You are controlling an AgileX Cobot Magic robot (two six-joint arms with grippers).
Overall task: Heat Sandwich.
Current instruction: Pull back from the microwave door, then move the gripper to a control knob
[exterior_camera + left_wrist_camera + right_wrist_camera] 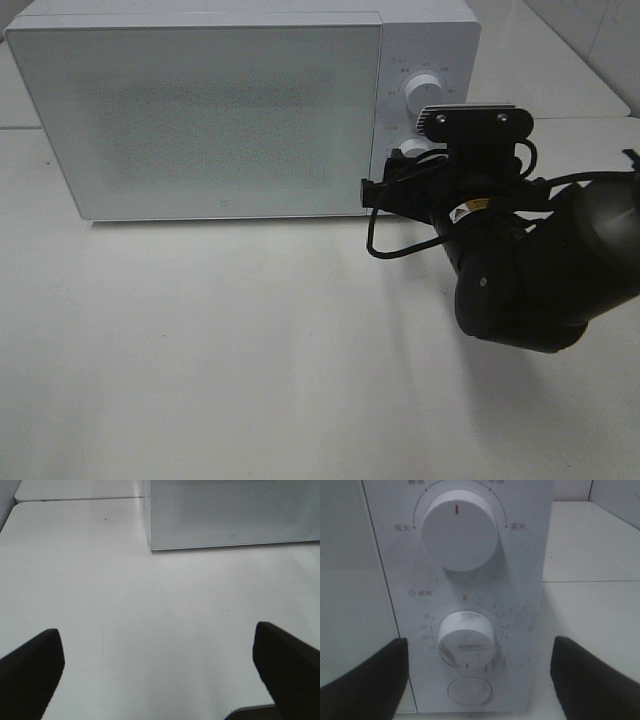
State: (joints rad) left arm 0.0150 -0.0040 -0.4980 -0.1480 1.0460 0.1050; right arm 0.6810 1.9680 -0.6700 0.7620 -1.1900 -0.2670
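The sandwich is out of view. The white microwave [200,110] stands at the back of the table with its door shut. My right gripper [477,680] is open in front of the control panel. Its dark fingers [365,680] stand wide on either side of the lower timer knob [467,640] and do not touch it. The larger power knob [459,530] sits above, and a round button [470,690] below. From above, the right arm [520,270] reaches to the panel [420,100]. My left gripper [157,670] is open over bare table, facing the microwave's front corner [150,545].
The white table [200,350] runs in front of the microwave. A second white surface [600,540] lies behind and to the right, past a seam. A black cable [385,245] loops off the right wrist near the microwave's lower right corner.
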